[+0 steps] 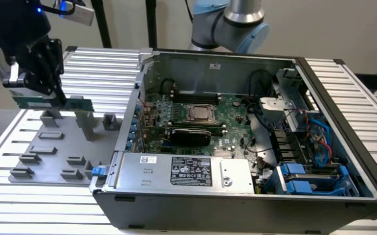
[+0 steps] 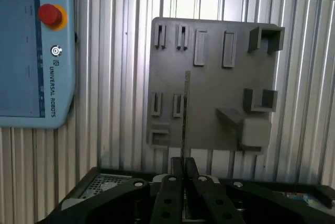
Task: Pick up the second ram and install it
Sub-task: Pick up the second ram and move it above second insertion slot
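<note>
Seen from my remote station: the gripper (image 2: 183,176) has its two dark fingers pressed together on the second ram (image 2: 184,110), which they hold by one long edge, so the wrist view shows the stick edge-on as a thin line. The green stick hangs level above the grey fixture plate (image 1: 57,147), close over the plate's tall uprights at its far end; whether it touches them I cannot tell. The plate, studded with low grey blocks and slots, lies flat on the ribbed aluminium table (image 1: 103,68). A blue teach pendant (image 2: 31,51) with a red stop button (image 2: 50,14) lies off one side of the plate. To the exterior view's right of the plate stands the open computer case (image 1: 240,208), with its power supply (image 1: 182,171) nearest the camera and the large motherboard (image 1: 231,115) behind it.
</note>
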Robot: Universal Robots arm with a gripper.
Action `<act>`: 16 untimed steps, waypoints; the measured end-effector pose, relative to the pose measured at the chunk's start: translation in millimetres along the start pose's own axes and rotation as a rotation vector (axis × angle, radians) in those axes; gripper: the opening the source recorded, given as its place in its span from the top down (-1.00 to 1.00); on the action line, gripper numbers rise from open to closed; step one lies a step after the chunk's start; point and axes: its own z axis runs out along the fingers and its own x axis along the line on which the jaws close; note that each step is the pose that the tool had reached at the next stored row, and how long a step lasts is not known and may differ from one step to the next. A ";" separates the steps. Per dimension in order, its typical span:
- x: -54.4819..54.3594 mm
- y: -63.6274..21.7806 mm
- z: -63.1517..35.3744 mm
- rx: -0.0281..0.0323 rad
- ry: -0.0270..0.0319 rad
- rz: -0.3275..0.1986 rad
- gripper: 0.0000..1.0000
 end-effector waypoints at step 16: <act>-10.0 -55.9 -46.2 -0.0002 -0.0005 0.000 0.73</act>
